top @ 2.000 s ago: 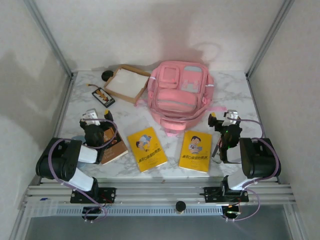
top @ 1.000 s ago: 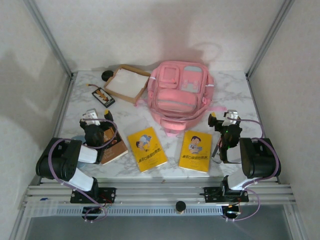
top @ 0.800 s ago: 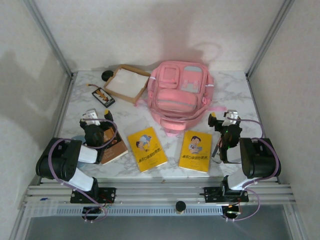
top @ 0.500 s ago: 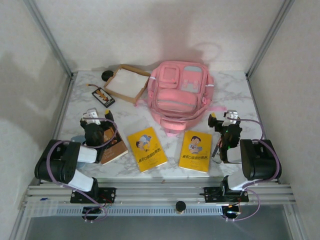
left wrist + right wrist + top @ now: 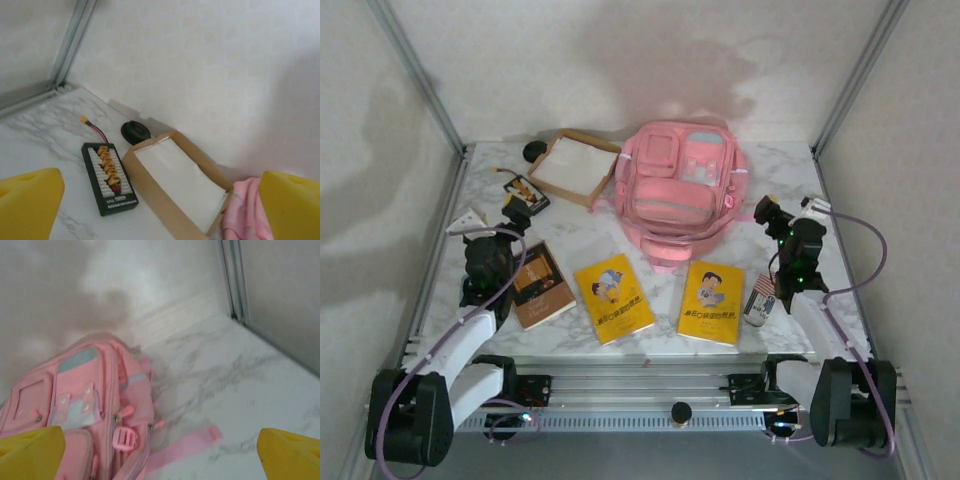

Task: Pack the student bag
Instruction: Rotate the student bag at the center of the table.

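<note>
The student bag [image 5: 680, 190] is a large pink backpack with a pale blue-grey panel, lying flat at the back centre of the marble table. It lies zipped shut, front pockets up. My left gripper [image 5: 492, 217] hovers open to the left, between the brown book and the black board; its yellow fingertips [image 5: 30, 205] frame the tan tray. A corner of the student bag [image 5: 245, 210] shows at the lower right. My right gripper [image 5: 790, 208] stands open just right of the bag, nothing between its fingertips [image 5: 290, 455]. Ahead of it lie the bag [image 5: 75, 405] and a loose pink strap [image 5: 185, 445].
A brown book [image 5: 542, 285] and two yellow books [image 5: 613, 297] [image 5: 712, 302] lie along the front. A small printed pack [image 5: 758, 297] sits at the right. A cardboard tray [image 5: 572, 167], a black connector board [image 5: 526, 192] and a black disc [image 5: 533, 151] are at the back left.
Both arms have unfolded from their tucked pose and raised their grippers. The left gripper left the brown book. The right one moved up, uncovering the small pack. Both stay open.
</note>
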